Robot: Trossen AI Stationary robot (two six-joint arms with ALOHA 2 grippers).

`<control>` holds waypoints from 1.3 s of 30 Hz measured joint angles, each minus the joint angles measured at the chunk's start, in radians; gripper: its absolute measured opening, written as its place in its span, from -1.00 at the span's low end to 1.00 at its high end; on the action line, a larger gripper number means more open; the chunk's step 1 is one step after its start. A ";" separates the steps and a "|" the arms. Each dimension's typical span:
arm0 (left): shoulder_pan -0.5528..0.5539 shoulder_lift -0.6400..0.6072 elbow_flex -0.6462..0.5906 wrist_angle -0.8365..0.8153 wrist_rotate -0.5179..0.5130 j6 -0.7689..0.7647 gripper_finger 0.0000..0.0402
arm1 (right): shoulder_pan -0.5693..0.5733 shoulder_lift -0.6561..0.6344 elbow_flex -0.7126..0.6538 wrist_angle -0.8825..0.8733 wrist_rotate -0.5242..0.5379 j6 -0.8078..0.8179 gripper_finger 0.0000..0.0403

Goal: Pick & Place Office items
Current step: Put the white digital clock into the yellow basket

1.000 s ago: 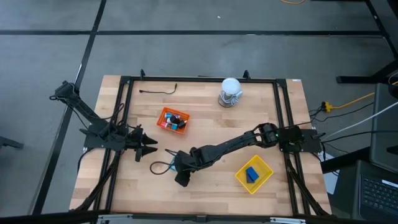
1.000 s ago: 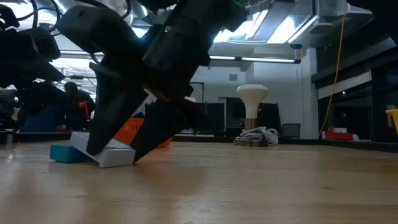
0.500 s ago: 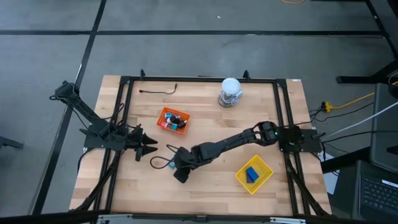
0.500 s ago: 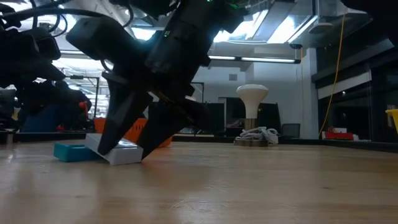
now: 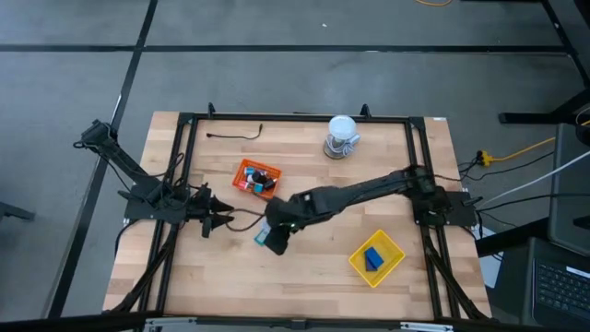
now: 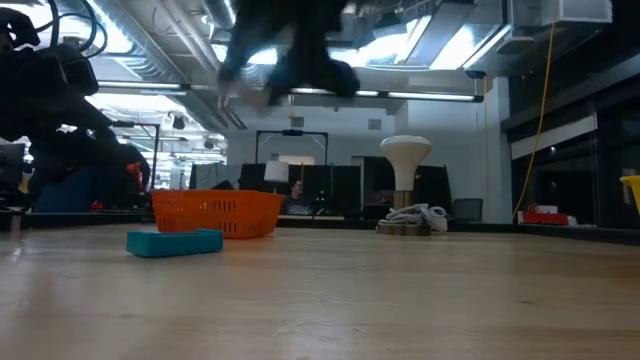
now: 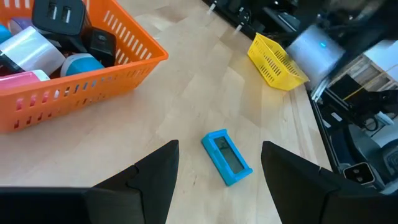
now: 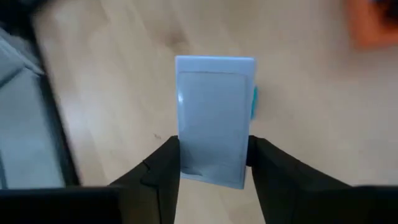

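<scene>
My right gripper point(image 5: 277, 240) is above the table's middle, shut on a flat light grey block point(image 8: 214, 124); in the low view it is a blur at the top point(image 6: 280, 70). A teal block with a small screen point(image 7: 227, 157) lies flat on the wood just beside and below it, and also shows in the high view point(image 5: 262, 238) and the low view point(image 6: 175, 242). My left gripper point(image 5: 219, 219) is open and empty, a little to the left of the teal block. The orange mesh tray point(image 5: 256, 177) holds several small items. My right gripper pinches the light grey block by its two long sides, near one end point(image 8: 211, 174), between its two fingers. The fingers come from above and lie along the block's length. The block is lifted clear of the table, and its free end point(image 8: 214, 65) sticks out past the fingertips.
The yellow mesh tray point(image 5: 376, 256), with blue pieces in it, stands at the near right. A white lamp-like thing with a pale cord round its base stands at the far edge. A thin black cable point(image 5: 235, 135) lies at the far left. Bare wood lies between the trays.
My right gripper has risen from the table with the light grey block and gone a little toward the far edge. The block, which leaned with one edge on the wood against the teal block, is now lifted clear. The teal block stays on the table.
</scene>
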 joint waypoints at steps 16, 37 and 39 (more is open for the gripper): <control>0.000 0.001 -0.001 0.007 -0.018 0.019 0.11 | 0.225 -0.290 -0.036 -0.821 0.084 0.270 -0.21; 0.001 0.017 0.000 -0.003 0.213 0.107 0.11 | 0.581 -0.382 -0.700 -0.059 -0.255 0.967 -0.21; 0.001 0.030 0.001 -0.008 0.273 0.056 0.11 | 0.582 -0.405 -0.717 -0.053 -0.254 0.983 -0.21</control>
